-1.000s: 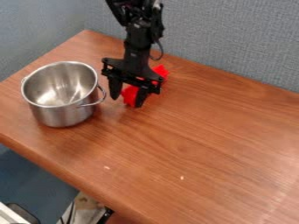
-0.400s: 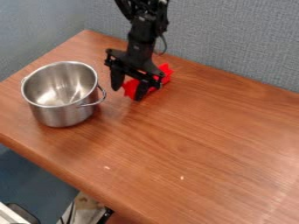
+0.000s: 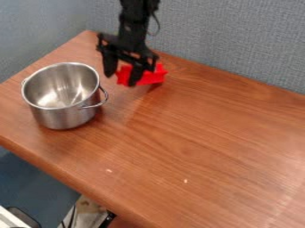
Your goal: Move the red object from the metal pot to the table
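Claw still at the red object; I see its fingers around it. Red object on table, outside pot. Doesn't look done yet.

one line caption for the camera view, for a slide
Black robot gripper over the red block, beside the shiny steel pot on the wood-grain table.

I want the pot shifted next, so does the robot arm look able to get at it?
Probably yes: the pot stands upright just beside the arm, nothing visible between them, though the fingers are at the red object.
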Controlling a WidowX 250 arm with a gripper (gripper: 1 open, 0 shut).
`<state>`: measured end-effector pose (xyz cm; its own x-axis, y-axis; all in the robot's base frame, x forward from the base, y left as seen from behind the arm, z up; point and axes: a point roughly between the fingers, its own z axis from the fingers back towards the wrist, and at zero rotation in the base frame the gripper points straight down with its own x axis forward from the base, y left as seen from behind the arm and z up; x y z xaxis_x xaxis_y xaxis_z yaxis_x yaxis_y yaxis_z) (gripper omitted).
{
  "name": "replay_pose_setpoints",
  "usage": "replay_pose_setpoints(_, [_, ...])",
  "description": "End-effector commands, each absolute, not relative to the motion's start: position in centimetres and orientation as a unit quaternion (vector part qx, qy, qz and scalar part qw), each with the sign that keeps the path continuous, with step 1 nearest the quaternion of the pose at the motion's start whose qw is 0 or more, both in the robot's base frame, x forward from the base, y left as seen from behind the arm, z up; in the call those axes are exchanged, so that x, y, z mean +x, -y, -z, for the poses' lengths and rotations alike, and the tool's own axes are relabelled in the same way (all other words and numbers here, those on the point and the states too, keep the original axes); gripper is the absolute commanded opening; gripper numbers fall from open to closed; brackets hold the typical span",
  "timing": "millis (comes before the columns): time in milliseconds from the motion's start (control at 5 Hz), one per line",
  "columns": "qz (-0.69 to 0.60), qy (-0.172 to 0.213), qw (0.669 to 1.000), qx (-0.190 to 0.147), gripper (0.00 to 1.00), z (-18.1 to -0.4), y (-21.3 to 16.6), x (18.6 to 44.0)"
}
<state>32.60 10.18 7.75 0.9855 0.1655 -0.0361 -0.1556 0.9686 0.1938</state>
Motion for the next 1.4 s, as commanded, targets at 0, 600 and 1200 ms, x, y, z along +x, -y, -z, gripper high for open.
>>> replay_pose_setpoints(0, [-0.073,0.029,0.993,0.087,0.00,-13.4,-11.2,32.3])
replay_pose_setpoints(600, [-0.080,0.067,0.992,0.072,1.00,-11.9,-14.1,34.0])
replay_pose_setpoints(1200, [-0.091,0.072,0.990,0.080,1.00,-6.5,-6.5,36.6])
